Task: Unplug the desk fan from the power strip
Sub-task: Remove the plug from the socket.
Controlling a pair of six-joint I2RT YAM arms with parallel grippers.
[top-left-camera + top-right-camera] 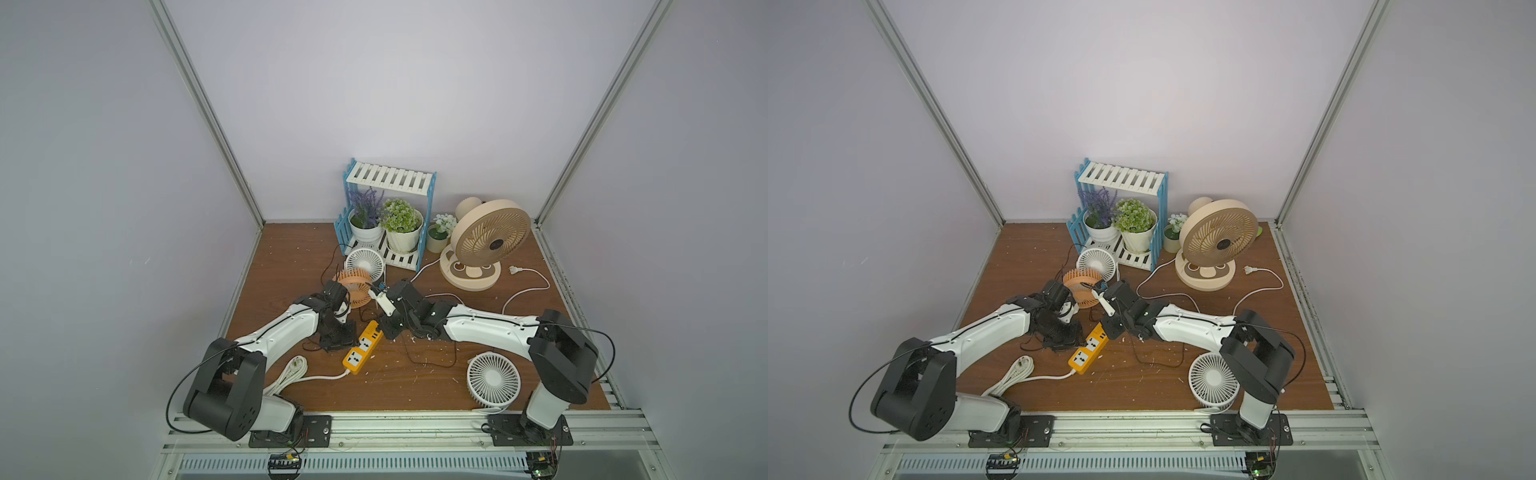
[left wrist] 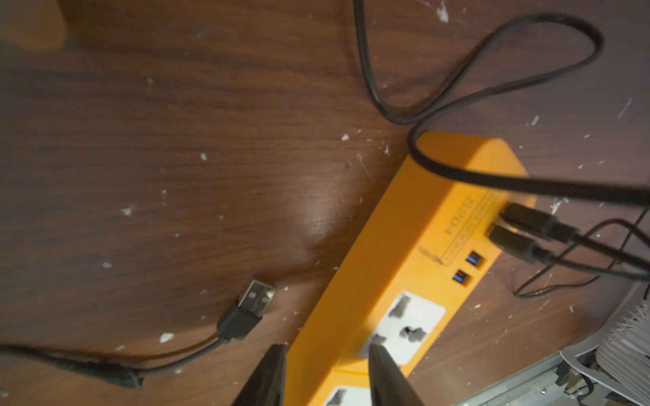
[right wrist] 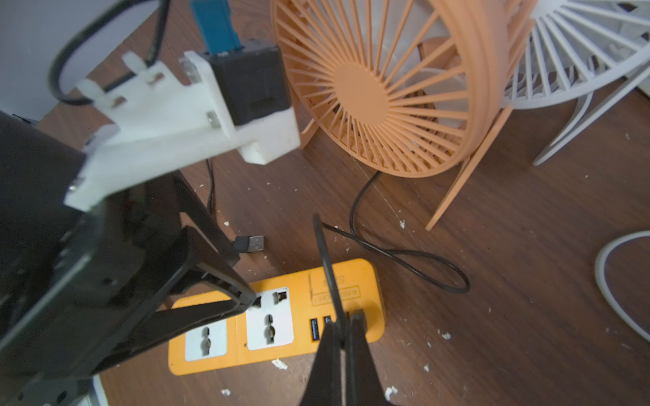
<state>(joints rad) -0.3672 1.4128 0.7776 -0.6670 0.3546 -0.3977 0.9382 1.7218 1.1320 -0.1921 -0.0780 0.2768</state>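
Plainly, right jaws pinch a black cable (image 3: 325, 253); left jaws, part-open, straddle the power strip (image 3: 300, 337), lettering blurred.

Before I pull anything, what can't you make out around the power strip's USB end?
Which fan each seated USB plug feeds: the left wrist view ends just past them; too small in both top views.
Whether the right claw grips a plug or only the black cable: the claw itself hides the plugs in the right wrist view.
Whether the left claw clamps the power strip: the left wrist view's edge cuts it off.
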